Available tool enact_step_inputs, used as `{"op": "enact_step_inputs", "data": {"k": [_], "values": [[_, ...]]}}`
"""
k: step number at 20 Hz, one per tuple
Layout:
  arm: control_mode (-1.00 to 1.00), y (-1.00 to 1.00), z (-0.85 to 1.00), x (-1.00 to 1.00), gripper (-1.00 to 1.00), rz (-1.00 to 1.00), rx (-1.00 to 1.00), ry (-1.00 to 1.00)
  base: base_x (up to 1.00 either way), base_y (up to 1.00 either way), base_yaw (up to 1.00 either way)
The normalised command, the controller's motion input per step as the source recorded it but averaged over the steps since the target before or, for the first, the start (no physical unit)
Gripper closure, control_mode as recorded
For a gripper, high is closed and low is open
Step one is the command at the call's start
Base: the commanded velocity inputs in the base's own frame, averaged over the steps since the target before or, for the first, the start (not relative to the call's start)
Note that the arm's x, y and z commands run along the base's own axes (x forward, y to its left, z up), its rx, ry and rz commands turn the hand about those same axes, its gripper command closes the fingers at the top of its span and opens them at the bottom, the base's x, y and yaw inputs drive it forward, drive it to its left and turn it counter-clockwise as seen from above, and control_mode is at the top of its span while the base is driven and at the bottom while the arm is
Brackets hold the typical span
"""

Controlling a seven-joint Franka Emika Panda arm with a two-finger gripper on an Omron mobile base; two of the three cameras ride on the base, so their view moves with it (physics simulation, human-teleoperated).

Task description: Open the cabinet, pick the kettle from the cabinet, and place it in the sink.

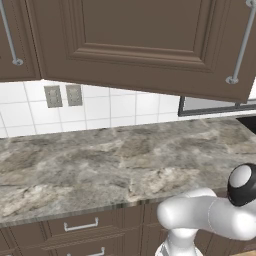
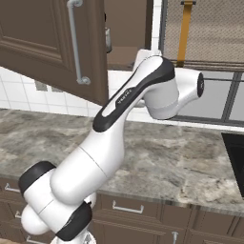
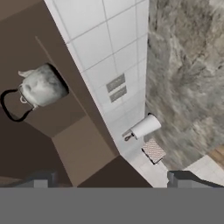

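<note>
Cabinet (image 2: 52,43) door standing open. Kettle (image 3: 43,86) sitting on shelf inside cabinet, lying up and left of gripper (image 3: 111,179) in hand view, well apart, handle loop pointing lower left. Gripper jaws standing fully spread, holding nothing. Reach needing shift toward kettle.

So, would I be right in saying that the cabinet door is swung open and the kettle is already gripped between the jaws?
Not quite. The cabinet door is open, but the hand view shows the kettle sitting inside the cabinet, clear of the gripper, whose jaws stand wide open around nothing.
</note>
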Motion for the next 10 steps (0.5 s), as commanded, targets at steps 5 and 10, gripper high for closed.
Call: {"op": "enact_step_inputs", "data": {"k": [5,10], "values": [[-1.0,0.12,0.0,-0.29,-1.0,0.05,0.03,0.0,0.0,0.0,0.0],[-1.0,0.13,0.04,-0.29,-1.0,0.05,0.0,0.0,0.0,0.0,0.0]]}}
